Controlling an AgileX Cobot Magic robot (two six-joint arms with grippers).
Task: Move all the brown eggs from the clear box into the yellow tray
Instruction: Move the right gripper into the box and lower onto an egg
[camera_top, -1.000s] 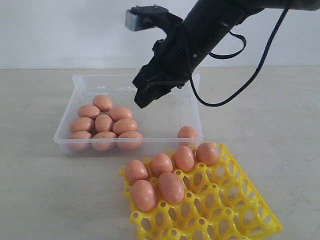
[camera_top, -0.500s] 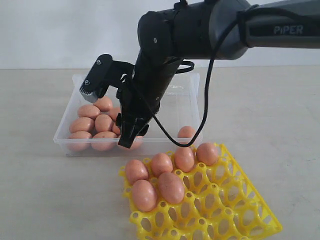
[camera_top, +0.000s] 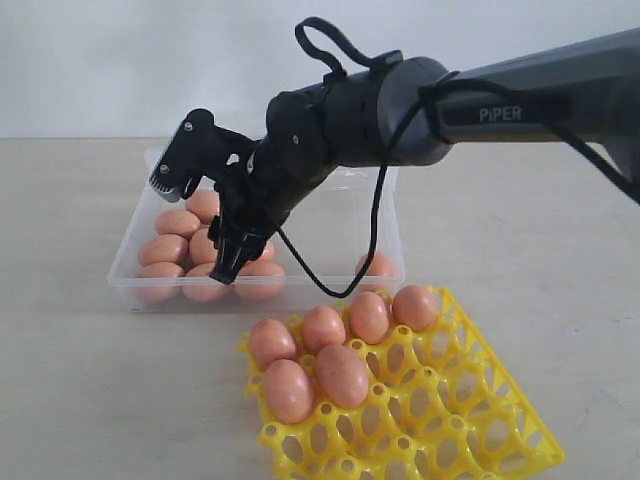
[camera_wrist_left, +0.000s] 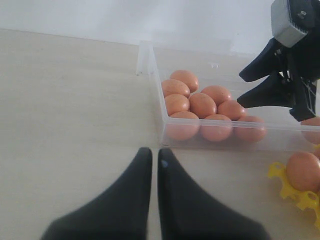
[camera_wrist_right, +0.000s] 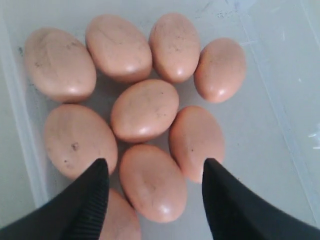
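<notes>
The see-through plastic box (camera_top: 340, 250) sits on the pale tabletop (camera_top: 560, 250), at about 10 o'clock from the bright yellow plastic egg tray (camera_top: 450, 420). Six smooth brown eggs (camera_top: 322, 328) rest in the tray's cups, which stop them from rolling. They fill the cups nearest the box, so the trip is short. More eggs lie bunched at the 9 o'clock end of the box, and one lone egg (camera_top: 375, 265) lies at the 3 o'clock end.

The black right arm (camera_top: 400, 100) reaches in from 3 o'clock and bends down over the bunch. The right tool (camera_wrist_right: 155, 164) is half open and holds nothing. One finger is on each side of an egg, ready to pinch it. The left tool (camera_wrist_left: 152, 155) is closed up and empty, and waits above the tabletop outside the box.
</notes>
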